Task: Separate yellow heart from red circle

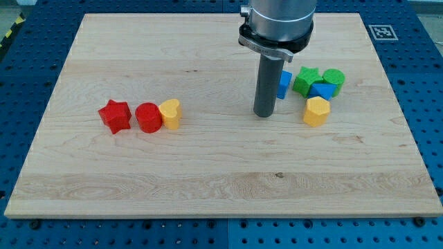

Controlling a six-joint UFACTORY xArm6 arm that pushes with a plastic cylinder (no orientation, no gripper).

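The yellow heart [170, 113] lies left of the board's middle, touching the right side of the red circle [148, 117]. A red star [115, 115] sits just left of the circle, so the three form a row. My tip [262, 114] rests on the board well to the right of the yellow heart, with bare wood between them. The rod stands upright and partly hides a blue block [284, 84] behind it.
A cluster sits at the view's right: a green star [305, 80], a green round block [333, 79], a blue block [322, 90] and a yellow hexagon [316, 111]. The wooden board [208, 180] lies on a blue perforated table.
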